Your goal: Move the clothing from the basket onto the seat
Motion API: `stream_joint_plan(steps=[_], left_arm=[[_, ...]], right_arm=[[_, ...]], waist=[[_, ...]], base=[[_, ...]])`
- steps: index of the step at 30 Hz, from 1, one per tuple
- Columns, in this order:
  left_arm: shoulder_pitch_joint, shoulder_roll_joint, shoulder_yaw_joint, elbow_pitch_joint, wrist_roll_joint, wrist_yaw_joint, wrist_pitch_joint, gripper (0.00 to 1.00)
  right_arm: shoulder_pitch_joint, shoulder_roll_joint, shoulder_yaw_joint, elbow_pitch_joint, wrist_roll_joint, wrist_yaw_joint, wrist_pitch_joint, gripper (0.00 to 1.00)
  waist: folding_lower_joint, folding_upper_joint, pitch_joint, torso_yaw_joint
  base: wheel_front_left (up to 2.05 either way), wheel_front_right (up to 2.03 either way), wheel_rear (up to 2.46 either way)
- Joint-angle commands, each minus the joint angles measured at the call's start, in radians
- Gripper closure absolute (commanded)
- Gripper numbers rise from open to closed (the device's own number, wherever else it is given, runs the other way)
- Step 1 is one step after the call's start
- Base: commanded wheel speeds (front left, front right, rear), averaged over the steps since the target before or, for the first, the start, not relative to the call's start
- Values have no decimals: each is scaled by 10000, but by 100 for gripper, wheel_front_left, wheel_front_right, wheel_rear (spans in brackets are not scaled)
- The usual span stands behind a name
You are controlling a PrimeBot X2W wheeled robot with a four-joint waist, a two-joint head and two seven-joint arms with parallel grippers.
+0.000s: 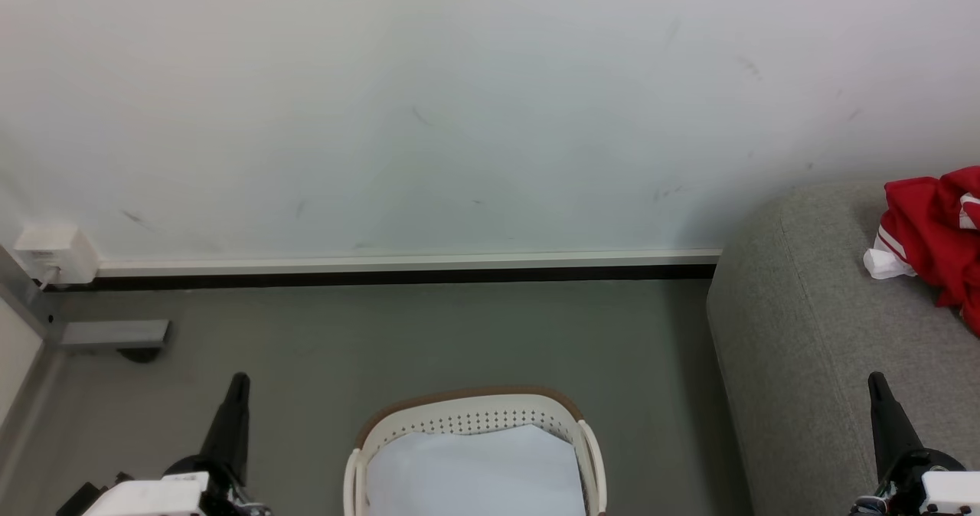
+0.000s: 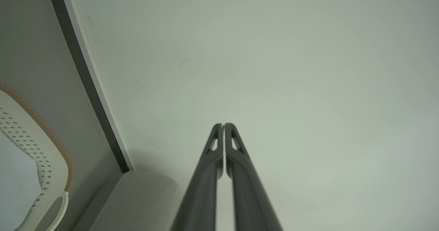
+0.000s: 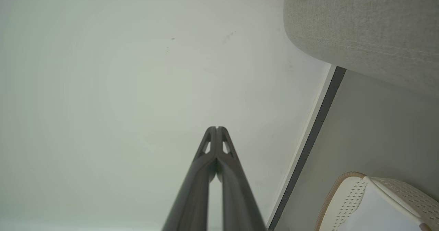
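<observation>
- The clothing point(image 1: 935, 233) you are after is a crumpled bright red heap, with a white, red-striped trim poking out on its left.
- It lies on the seat point(image 1: 804, 332), a grey woven sofa, and the head view's right edge cuts it off.
- Your right gripper point(image 1: 875, 382) is the nearer one. It shows below the heap against the seat's grey fabric, apart from the clothing, fingers pressed together and holding nothing.
- Your left gripper point(image 1: 239, 382) is well apart from the heap, beyond the basket, likewise closed and empty.
- The basket point(image 1: 475, 416) stands on the floor between your grippers, with a flat white sheet point(image 1: 475, 470) inside.
</observation>
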Motion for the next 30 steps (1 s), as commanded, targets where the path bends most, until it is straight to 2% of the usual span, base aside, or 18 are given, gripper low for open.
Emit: stream_joint_plan(steps=[1,30], left_arm=[[-84,70,16,-25,-144,-61,39,100],[-84,70,15,-27,-145,-61,38,100]], right_arm=[[-125,-74,-41,-59,18,-21,25,100],[-125,-75,-40,-59,18,-21,24,100]], waist=[[0,0,0,0],[0,0,0,0]], base=[[0,0,0],[0,0,0]])
